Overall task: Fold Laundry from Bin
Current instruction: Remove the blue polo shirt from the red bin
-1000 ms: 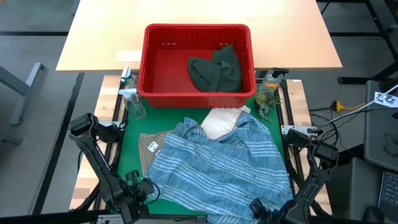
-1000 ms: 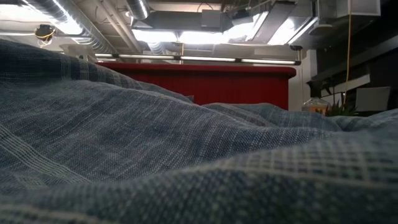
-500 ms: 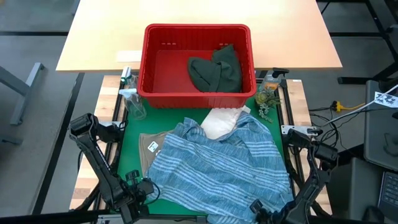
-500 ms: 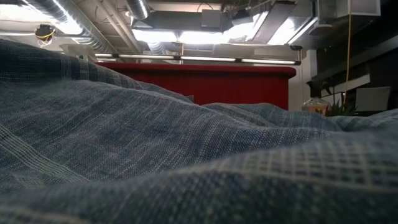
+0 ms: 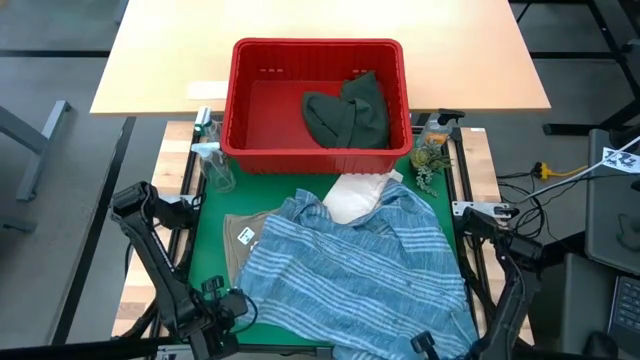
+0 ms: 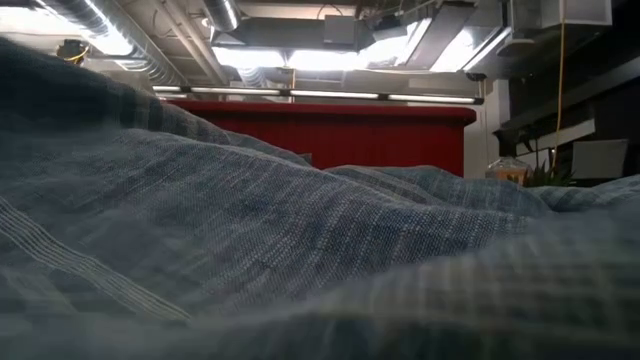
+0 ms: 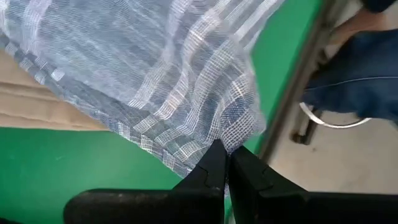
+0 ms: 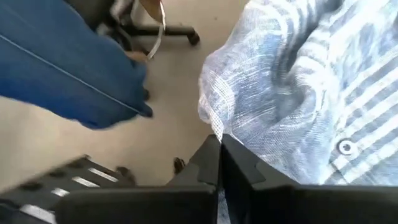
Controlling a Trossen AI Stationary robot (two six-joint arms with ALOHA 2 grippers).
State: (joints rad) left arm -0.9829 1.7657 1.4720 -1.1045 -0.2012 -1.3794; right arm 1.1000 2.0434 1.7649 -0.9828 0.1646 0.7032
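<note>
The blue-white striped shirt (image 5: 350, 265) lies spread and rumpled on the green mat (image 5: 215, 260), covering part of a tan garment (image 5: 240, 232) and a small white cloth (image 5: 355, 195). It fills the lower part of the low view (image 6: 300, 240). My left gripper (image 5: 232, 303) is shut on its near left corner. My right gripper (image 5: 422, 345) is shut on its near right edge. The red bin (image 5: 318, 60) stands at the far side with a dark green garment (image 5: 348, 112) lying inside. My left gripper pinches the shirt's near left corner (image 7: 235, 135) between its two fingers, at the cloth's edge. The rest of the shirt lies on the mat beyond the fingers. My right gripper pinches the shirt's near right edge (image 8: 216, 124) between its two fingers. The cloth there bunches up beyond the fingertips, above the floor past the table's near edge.
A spray bottle (image 5: 212, 165) stands left of the bin and a small plant (image 5: 430, 155) right of it. Beyond the table's near edge a person's blue-clad leg (image 8: 62, 62) and a chair base (image 8: 158, 28) show.
My right gripper has shifted a little toward the table's near edge. In the low view the shirt's near folds have risen and shifted; its far part stays where it was.
</note>
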